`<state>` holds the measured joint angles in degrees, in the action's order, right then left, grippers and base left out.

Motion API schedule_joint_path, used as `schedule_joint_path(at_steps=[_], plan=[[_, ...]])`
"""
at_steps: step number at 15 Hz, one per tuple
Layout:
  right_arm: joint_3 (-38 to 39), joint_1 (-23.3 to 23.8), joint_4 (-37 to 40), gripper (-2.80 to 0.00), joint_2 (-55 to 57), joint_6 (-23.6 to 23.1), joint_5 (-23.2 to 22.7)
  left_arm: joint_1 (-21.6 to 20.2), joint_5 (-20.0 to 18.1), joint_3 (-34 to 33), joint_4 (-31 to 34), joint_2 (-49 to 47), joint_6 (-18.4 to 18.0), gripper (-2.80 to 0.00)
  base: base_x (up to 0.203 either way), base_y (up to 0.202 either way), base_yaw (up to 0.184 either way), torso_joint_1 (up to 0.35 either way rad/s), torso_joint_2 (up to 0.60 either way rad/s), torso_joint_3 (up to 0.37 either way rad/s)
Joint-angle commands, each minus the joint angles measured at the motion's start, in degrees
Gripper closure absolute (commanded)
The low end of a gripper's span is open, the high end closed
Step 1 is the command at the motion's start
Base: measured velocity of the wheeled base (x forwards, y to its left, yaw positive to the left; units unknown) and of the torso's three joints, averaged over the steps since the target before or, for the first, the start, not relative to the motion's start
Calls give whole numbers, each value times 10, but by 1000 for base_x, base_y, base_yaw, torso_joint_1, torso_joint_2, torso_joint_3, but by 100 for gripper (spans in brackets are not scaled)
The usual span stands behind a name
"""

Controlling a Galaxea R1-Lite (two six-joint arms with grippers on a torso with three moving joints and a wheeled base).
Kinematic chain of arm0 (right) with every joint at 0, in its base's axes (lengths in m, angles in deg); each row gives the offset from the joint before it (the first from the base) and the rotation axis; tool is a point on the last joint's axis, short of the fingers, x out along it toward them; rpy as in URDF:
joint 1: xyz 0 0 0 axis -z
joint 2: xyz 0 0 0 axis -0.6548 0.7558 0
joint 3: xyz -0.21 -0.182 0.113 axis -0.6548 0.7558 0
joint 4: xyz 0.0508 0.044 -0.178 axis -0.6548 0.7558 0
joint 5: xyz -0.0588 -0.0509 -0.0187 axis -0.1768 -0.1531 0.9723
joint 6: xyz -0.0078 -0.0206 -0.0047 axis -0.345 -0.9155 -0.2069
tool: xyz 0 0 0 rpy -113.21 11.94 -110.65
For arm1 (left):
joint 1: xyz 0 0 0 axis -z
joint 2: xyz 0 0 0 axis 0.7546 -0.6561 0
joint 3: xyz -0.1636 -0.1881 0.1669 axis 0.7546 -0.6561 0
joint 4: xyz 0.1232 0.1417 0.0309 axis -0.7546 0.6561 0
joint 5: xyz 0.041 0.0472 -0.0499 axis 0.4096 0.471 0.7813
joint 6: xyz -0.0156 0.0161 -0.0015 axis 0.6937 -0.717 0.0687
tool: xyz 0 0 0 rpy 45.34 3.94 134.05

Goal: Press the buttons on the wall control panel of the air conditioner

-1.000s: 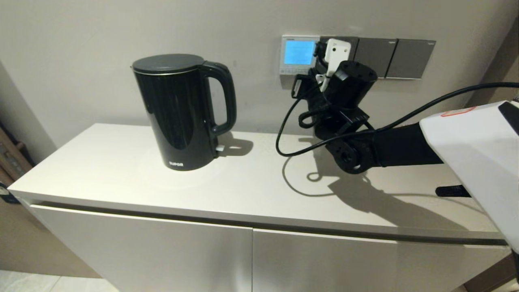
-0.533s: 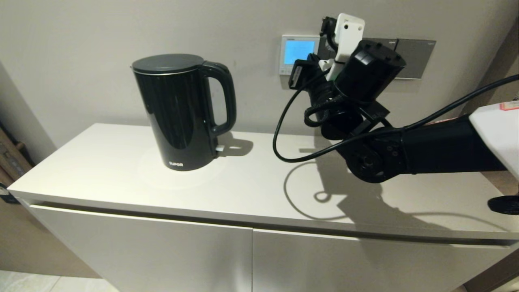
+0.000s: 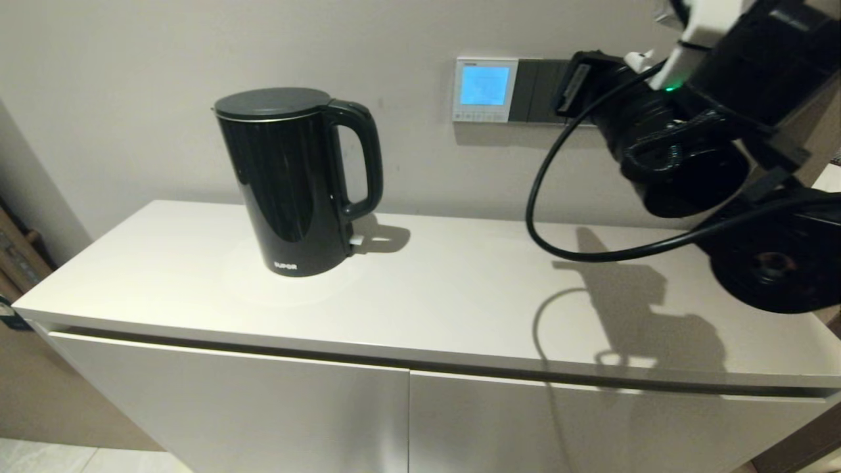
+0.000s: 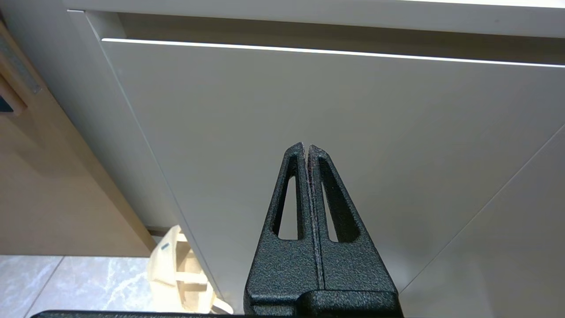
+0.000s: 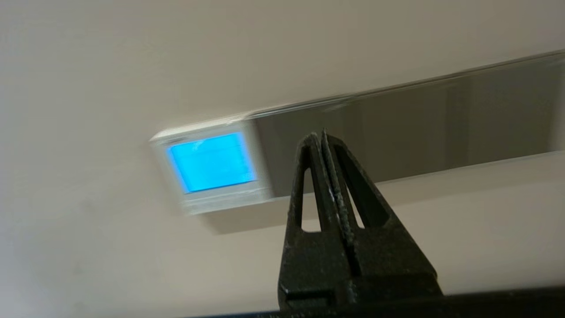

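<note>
Two arms on this rig, only the right one is showing in the head view: the right arm (image 3: 736,164) is sitting high at the right side, above the right end of the white table (image 3: 420,289), with a black cable (image 3: 558,217) looping down from it and casting a shadow on the tabletop. The right gripper (image 5: 318,134) is pointing at the wall, its fingers (image 5: 309,185) pressed together tip to tip and gripping nothing; in the right wrist view the tips are lying over the grey switch plates (image 5: 397,132), apart from the wall, just beside the panel's edge. The air conditioner's wall control panel (image 3: 485,89) is sitting on the wall above the back of the table, right of the kettle and touching the left end of the grey plates (image 3: 535,92); its screen (image 3: 485,85) is glowing blue. The buttons (image 3: 481,115) are running as a pale row along the panel's bottom edge, nothing touching them; in the right wrist view the panel (image 5: 216,170) is blurred, so single buttons are not readable there. A black electric kettle (image 3: 295,180) is standing upright on the left half of the table, handle facing right, well apart from the arm. The left gripper (image 4: 307,148) is hanging low in front of the white cabinet door (image 4: 309,110) below the tabletop, fingers (image 4: 291,198) clenched shut on nothing.
</note>
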<state>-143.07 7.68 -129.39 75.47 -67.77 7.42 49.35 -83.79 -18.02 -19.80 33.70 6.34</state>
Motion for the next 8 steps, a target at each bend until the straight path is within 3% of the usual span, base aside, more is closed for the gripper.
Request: schedule_joint_path(at_steps=[1, 8], plan=[[56, 24, 23, 0, -109, 0, 10, 0, 0, 0, 0, 0, 0, 0, 0, 0, 0, 0, 0, 0], [249, 130, 127, 0, -346, 2, 38, 0, 0, 0, 0, 0, 0, 0, 0, 0, 0, 0, 0, 0]])
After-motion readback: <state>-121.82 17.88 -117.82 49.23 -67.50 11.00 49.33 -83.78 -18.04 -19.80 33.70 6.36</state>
